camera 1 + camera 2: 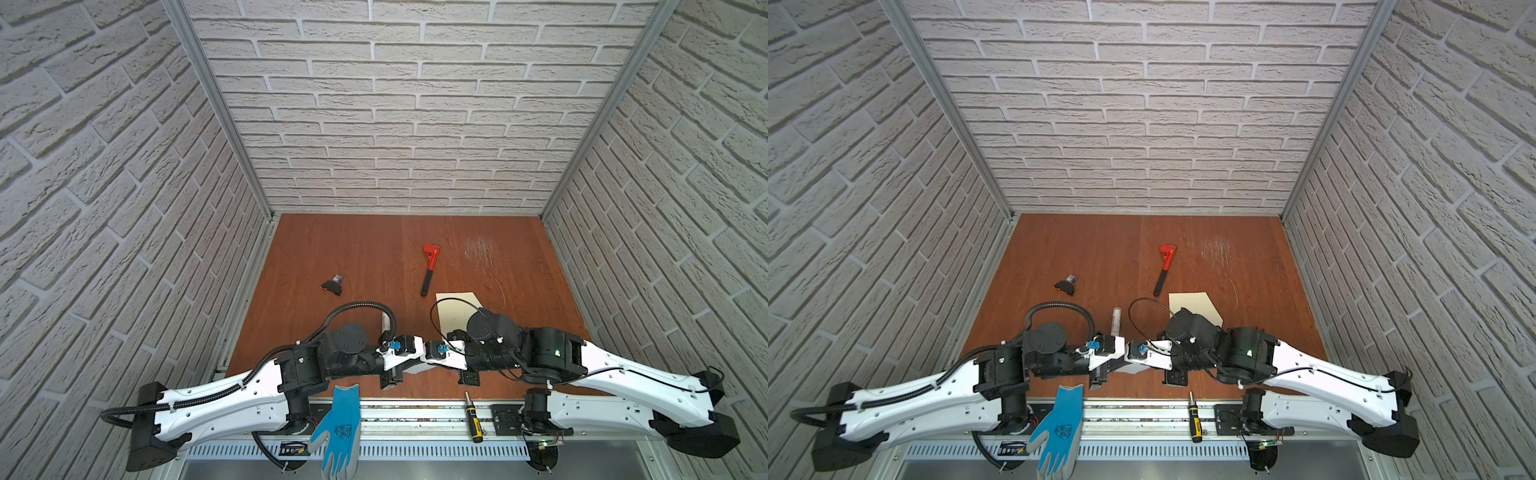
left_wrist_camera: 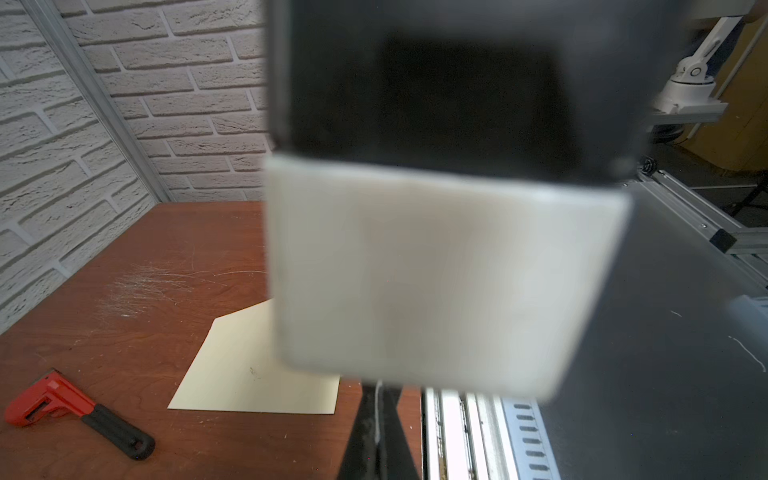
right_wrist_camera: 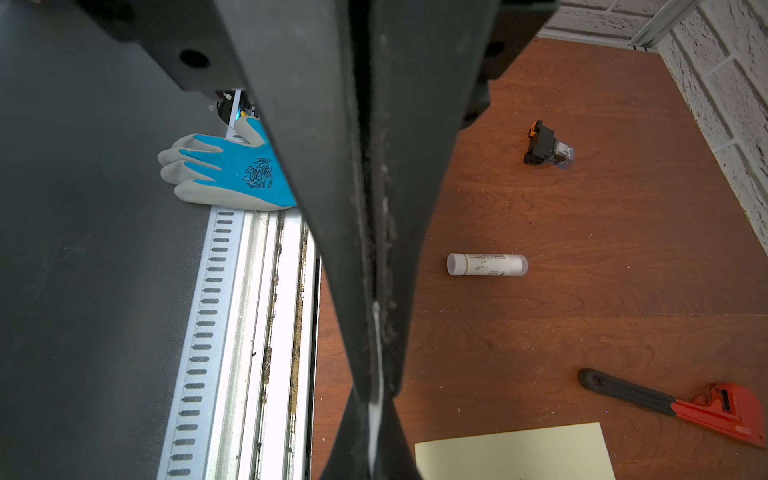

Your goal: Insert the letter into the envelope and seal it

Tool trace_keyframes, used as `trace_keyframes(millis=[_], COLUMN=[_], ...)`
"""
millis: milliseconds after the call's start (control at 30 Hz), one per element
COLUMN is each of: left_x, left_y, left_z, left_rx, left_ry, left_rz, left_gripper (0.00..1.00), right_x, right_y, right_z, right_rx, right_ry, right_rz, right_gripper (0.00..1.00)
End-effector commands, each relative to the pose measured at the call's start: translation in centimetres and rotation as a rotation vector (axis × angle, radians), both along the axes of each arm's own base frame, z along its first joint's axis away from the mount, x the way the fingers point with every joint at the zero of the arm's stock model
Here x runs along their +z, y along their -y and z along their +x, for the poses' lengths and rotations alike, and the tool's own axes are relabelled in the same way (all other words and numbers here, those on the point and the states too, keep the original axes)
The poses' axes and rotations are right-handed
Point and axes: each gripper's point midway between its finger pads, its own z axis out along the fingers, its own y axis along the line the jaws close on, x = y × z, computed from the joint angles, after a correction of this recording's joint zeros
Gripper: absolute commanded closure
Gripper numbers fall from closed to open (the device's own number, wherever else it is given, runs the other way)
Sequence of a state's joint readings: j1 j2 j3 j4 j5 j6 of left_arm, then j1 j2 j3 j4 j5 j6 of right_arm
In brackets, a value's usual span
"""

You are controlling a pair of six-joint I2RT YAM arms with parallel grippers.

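Observation:
The letter (image 1: 415,369) hangs between my two grippers above the table's front edge, and in both top views only a small grey-white piece of it shows. In the wrist views it is edge-on, a thin white strip (image 3: 377,332). My left gripper (image 2: 377,428) is shut on one side of it. Facing it, my right gripper (image 3: 374,436) is shut on the other side. The cream envelope (image 1: 455,307) lies flat on the table just behind the right gripper, its pointed flap open (image 2: 249,374). The right arm hides part of it.
A white glue stick (image 1: 385,322) lies behind the left gripper. A red wrench (image 1: 429,268) and a small black part (image 1: 333,284) lie farther back. A blue glove (image 1: 338,428) and a screwdriver (image 1: 473,417) rest on the front rail. Brick walls close in three sides.

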State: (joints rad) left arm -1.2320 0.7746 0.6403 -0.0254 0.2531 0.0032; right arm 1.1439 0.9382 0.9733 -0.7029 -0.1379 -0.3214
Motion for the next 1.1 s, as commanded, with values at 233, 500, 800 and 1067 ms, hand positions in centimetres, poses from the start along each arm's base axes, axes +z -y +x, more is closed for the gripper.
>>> trace_keyframes(millis=[233,500,800,1067], left_x=[0.8,0.3,-0.9,-1.8], left_y=[-2.4,-2.7,-2.3,-3.0], left_z=[-0.3,-0.3,-0.2,-0.7], left_rx=[0.035,0.041,0.042,0.027], left_ry=[0.022,0.002,-0.005,-0.027], left_rz=[-0.042,-0.049,-0.02,0.024], left_gripper=[1.0,0.65,1.0,0.68], right_x=[1.7,2.0,2.5,3.2], right_y=[-0.1,-0.3,0.0,0.2], right_z=[-0.4,-0.5,-0.7,-0.8], right_rx=[0.013,0.017,0.016,0.01], right_ry=[0.018,0.017,0.017,0.017], right_rz=[0.073,0.081,0.095,0.118], right_gripper=[0.94,0.94,0.94,0.94])
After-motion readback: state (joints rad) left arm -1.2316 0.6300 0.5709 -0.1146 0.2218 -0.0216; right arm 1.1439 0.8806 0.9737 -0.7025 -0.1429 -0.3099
